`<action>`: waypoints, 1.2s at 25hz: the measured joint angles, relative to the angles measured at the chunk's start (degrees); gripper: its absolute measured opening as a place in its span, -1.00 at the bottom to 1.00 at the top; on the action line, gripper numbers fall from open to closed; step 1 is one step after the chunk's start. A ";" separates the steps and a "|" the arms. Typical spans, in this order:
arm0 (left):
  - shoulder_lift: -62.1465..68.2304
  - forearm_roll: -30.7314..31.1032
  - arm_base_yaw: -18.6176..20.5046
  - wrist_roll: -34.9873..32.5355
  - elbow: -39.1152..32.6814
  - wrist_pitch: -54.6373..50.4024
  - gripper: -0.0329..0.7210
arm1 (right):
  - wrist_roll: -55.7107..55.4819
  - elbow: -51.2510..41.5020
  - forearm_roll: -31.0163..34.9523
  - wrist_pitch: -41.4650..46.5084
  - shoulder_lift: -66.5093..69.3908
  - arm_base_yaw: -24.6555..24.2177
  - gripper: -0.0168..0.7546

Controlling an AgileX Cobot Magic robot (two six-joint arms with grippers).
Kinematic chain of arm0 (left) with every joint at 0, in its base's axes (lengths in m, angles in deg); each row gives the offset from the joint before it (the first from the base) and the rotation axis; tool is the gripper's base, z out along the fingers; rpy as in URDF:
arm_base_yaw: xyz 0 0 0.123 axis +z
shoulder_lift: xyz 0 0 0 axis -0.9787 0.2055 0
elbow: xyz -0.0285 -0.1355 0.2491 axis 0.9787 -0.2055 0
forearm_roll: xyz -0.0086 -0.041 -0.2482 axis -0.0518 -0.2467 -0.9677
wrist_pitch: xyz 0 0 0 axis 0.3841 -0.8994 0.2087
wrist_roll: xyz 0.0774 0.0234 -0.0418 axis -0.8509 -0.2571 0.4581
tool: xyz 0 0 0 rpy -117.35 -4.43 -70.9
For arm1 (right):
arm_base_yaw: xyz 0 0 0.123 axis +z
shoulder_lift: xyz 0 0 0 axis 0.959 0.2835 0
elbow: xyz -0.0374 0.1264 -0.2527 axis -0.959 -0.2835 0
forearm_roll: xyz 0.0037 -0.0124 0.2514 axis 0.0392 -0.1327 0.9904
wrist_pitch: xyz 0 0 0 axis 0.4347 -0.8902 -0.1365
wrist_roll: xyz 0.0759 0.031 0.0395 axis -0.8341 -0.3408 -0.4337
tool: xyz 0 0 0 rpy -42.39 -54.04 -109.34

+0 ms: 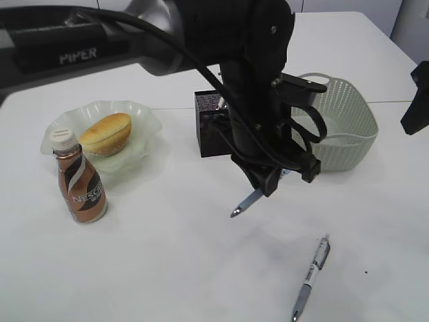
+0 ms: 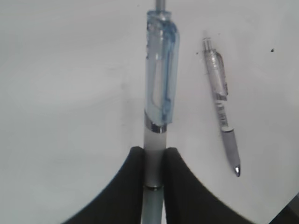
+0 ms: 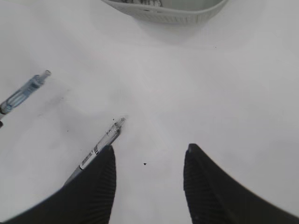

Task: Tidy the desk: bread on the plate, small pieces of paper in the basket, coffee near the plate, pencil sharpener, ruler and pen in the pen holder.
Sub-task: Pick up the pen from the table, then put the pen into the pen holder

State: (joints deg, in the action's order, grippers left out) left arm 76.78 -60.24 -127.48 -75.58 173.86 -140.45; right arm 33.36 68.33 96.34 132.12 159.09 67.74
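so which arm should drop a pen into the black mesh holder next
Left. Its end effector is already shut on the blue pen, near the pen holder. The right end effector is open and empty, above the desk.

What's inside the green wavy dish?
The bread lies in the plate, a golden bun filling its middle. The dish floor beneath the bun is covered, so anything under it cannot be seen.
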 joint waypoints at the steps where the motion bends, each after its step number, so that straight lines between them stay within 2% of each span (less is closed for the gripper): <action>1: -1.19 1.55 0.00 0.23 -0.95 -0.11 -0.76 | 0.00 0.00 0.00 0.00 -0.32 0.00 0.03; 6: -5.42 9.89 0.55 1.52 -1.84 -0.24 -0.76 | 0.00 0.00 0.02 0.00 -1.66 0.00 0.02; 13: -11.31 11.10 5.17 1.96 -1.84 -0.68 -0.76 | -0.11 0.00 0.02 0.00 -1.79 0.00 0.03; 18: -16.70 11.10 9.83 1.85 -1.88 -0.50 -0.76 | -0.11 0.00 0.12 -0.10 -1.79 0.00 0.03; 23: -21.90 11.10 13.74 0.37 -1.88 6.59 -0.76 | -0.11 0.00 0.68 -0.10 -1.79 0.00 0.02; 30: -24.40 11.76 15.91 -1.12 -1.98 21.11 -0.76 | -0.11 0.00 1.29 -0.20 -1.79 0.00 0.03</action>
State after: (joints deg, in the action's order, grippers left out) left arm 52.37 -48.47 -111.57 -76.70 171.88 -119.34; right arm 33.26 68.33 97.63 131.92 157.31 67.74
